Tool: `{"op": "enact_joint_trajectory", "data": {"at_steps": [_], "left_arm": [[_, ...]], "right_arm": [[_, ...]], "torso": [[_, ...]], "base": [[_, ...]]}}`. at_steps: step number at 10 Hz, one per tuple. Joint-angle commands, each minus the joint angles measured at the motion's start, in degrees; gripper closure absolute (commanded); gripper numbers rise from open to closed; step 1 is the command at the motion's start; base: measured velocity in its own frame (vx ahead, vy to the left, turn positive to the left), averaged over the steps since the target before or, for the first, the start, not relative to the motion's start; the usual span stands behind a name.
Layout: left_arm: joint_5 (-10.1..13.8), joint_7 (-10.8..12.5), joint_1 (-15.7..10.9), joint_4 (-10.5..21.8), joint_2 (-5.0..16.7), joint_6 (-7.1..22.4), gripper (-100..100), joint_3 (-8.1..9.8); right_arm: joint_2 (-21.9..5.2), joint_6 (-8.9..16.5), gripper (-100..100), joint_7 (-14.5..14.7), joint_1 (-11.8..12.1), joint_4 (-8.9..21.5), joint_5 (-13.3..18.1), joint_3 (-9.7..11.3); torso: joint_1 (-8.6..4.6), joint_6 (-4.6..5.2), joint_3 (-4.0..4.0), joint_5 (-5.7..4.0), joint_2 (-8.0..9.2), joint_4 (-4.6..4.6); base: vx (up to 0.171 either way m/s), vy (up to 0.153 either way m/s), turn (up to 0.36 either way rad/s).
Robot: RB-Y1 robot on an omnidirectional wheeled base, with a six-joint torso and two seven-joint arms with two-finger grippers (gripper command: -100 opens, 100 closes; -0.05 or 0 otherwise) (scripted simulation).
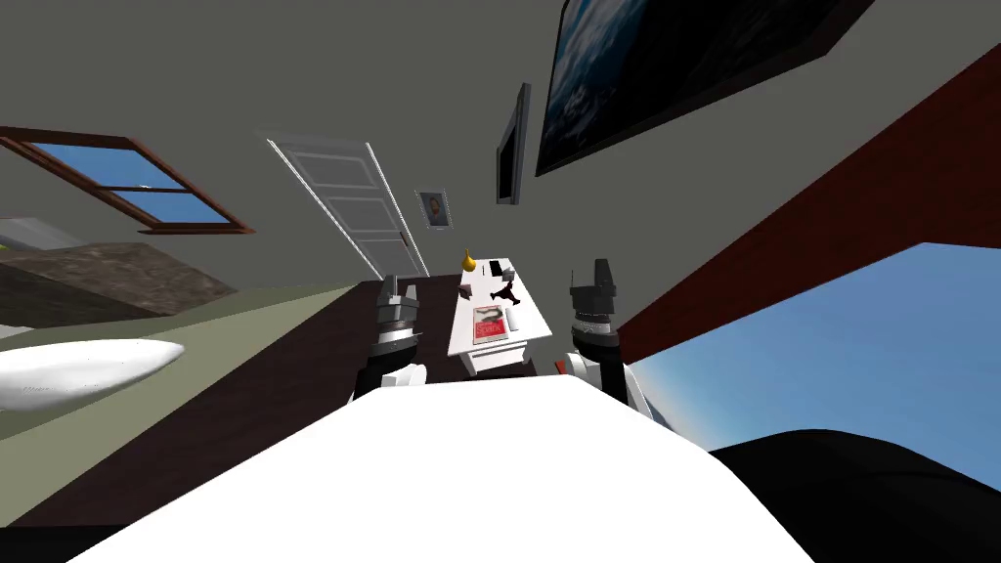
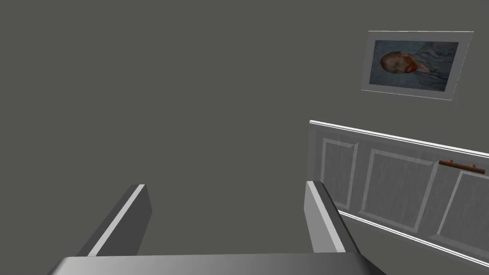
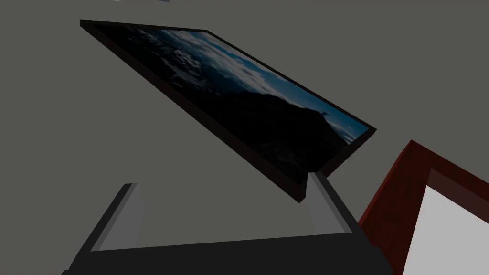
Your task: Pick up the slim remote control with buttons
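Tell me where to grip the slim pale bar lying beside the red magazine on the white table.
Take the slim pale bar across its narrow width, mid-length, coming from above: it lies flat on the white table, its long side along the red magazine. Buttons are too small to make out.

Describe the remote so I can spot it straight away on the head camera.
Straight ahead stands a white table. At its far end, just beside the yellow pear-shaped ornament, lies a slim dark bar, apparently the remote; buttons are too small to see. It is flat and narrow, unlike the spiky black figure and red-covered book nearer me.
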Motion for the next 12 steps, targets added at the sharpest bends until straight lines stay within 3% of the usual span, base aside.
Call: {"op": "enact_joint_trajectory", "data": {"at_steps": [1,5,6,9,10,11,12], "left_arm": [[0.00,0.00,0.00,0.00,0.00,0.00,0,0.00],[0.00,0.00,-0.01,0.00,0.00,0.00,0,0.00],[0.00,0.00,-0.01,0.00,0.00,0.00,0,0.00],[0.00,0.00,-0.01,0.00,0.00,0.00,0,-0.01],[0.00,0.00,-0.01,0.00,0.00,0.00,0,0.00],[0.00,0.00,0.01,0.00,0.00,0.00,0,0.01],[0.00,0.00,-0.01,0.00,0.00,0.00,0,0.00]], "right_arm": [[-1.73,1.82,-100,-1.48,-1.04,2.26,-0.02,-1.87],[-4.87,6.73,-100,-5.49,-4.15,8.01,-0.20,-6.85],[-4.87,6.74,-100,-5.49,-4.15,8.08,-0.20,-6.85],[-7.79,11.94,-100,-10.17,-7.58,13.46,-0.43,-12.31],[-7.79,12.41,-100,-10.17,-7.58,14.46,-0.43,-12.47],[-8.88,14.19,-100,-12.03,-8.85,16.40,-0.54,-14.64],[-8.88,14.65,-100,-12.03,-8.85,16.96,-0.54,-14.64]], "torso": [[0.00,0.00,0.00,0.00,0.00,0.00],[-0.07,-0.02,0.06,-0.02,0.10,0.02],[-0.05,-0.03,0.05,-0.01,0.08,0.02],[-0.04,-0.05,0.04,-0.01,0.07,0.02],[-0.08,-0.01,0.06,-0.02,0.11,0.02],[-0.11,0.04,0.05,-0.03,0.09,0.02],[-0.09,-0.01,0.04,-0.02,0.06,0.02]], "base": [[-0.015,-0.005,0.256],[-0.034,-0.013,0.261],[-0.022,-0.007,0.090],[-0.033,-0.005,0.338],[-0.029,-0.018,0.060],[-0.026,-0.005,0.214],[-0.019,-0.009,0.150]]}}
